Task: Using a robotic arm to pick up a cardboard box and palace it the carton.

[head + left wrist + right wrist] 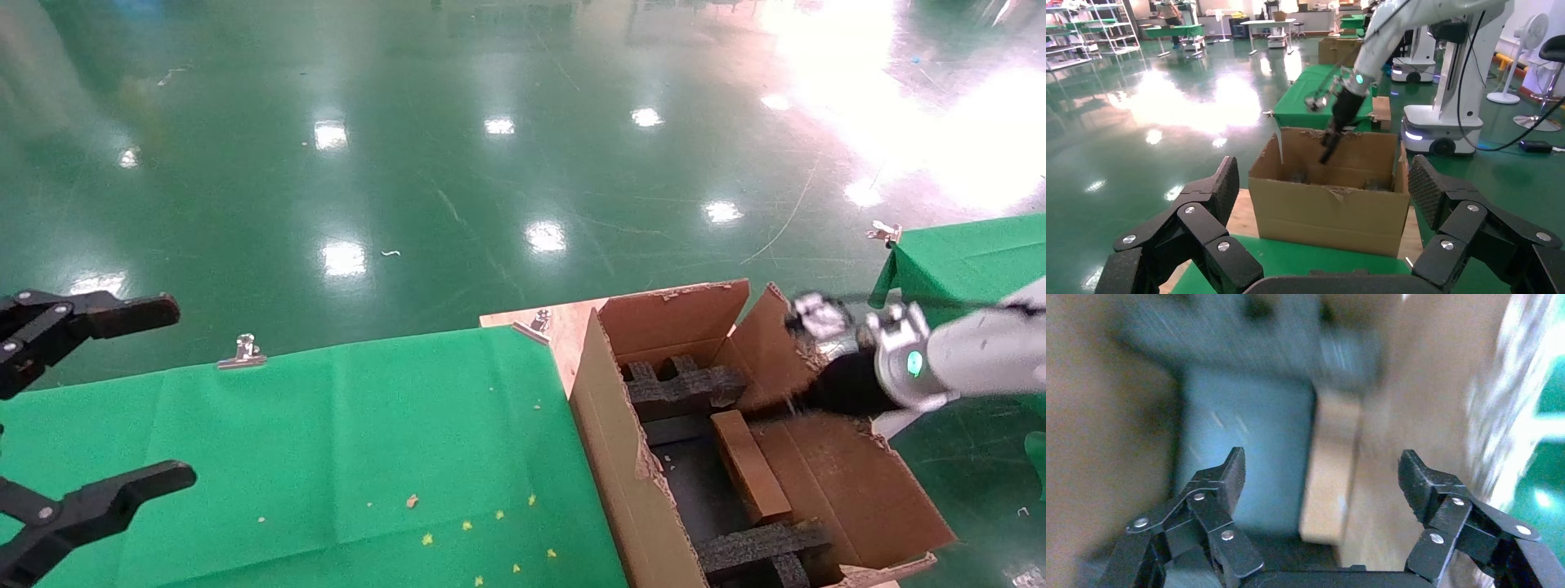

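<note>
Indoors | glossy green floor (458,163) | green-clothed table (343,441) | right tool (1321,471) open, empty

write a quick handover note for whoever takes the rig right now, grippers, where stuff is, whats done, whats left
Right gripper: open and empty, over the carton's open top on the robot's right.
Left gripper: open and empty, parked at the left edge of the green-covered table.
Cardboard box: lying inside the carton between the black foam inserts, against the inner right wall.
Done: the box appears placed and released.
Left: probably only to lift the right arm out past the raised flaps.
</note>
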### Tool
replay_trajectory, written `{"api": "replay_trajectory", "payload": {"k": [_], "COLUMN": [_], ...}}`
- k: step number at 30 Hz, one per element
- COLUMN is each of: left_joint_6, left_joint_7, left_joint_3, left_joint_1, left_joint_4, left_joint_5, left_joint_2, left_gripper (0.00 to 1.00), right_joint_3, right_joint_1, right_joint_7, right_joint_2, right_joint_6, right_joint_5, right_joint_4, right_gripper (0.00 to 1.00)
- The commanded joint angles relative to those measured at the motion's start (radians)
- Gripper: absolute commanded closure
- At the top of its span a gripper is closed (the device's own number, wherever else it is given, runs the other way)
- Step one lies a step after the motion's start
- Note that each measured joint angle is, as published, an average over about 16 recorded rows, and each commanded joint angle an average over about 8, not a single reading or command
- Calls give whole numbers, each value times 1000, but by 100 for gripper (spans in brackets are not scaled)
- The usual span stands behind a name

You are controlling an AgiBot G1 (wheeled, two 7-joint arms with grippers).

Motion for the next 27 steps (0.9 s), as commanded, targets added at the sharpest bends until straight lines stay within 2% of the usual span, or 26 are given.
{"api": "replay_trajectory", "payload": {"k": [1,8,12,19,23,27], "left_joint_6": [0,0,0,0,-1,0], "left_joint_7": [0,0,0,0,0,0], "left_joint_3": [0,0,0,0,0,0], "left_joint_1": [0,0,0,0,0,0], "left_joint_4": [0,0,0,0,0,0], "left_joint_5": [0,0,0,0,0,0], "left_joint_2": [0,0,0,0,0,0], "left_gripper": [0,0,0,0,0,0], "right_joint_3": [18,118,164,207,217,216], "right_joint_1": [33,113,124,111,109,105], "right_joint_7": [-10,-115,-198,-318,-339,-328], "right_joint_2": [22,176,235,259,262,257], "right_joint_6": [3,46,1,-171,-205,-196], "right_joint_5": [11,104,189,344,373,362], "right_joint_4": [39,339,467,529,535,524], "right_gripper": [0,0,0,0,0,0]}}
